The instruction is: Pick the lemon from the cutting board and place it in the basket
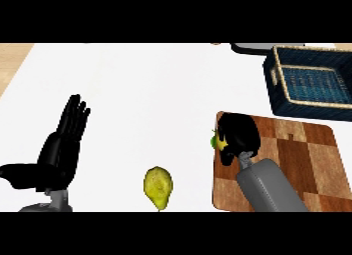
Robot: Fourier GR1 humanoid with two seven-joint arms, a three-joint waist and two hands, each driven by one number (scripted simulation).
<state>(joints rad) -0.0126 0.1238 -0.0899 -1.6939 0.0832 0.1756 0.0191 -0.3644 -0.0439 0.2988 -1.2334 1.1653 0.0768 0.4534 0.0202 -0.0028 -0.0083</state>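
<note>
A yellow-green lemon [219, 141] peeks out at the left edge of the wooden cutting board [303, 159], mostly hidden under my right hand [240, 133]. That hand lies over the fruit with its fingers curled down around it. The dark blue woven basket [280, 94] with a pale rim stands beyond the board at the upper right, with nothing visible inside. My left hand [61, 144] rests open at the lower left, fingers straight and pointing up, far from the board.
A yellow-green pear-shaped fruit [157, 187] lies on the white counter left of the board. A dark object [252, 48] shows at the counter's far edge behind the basket. Wooden floor borders the counter at left.
</note>
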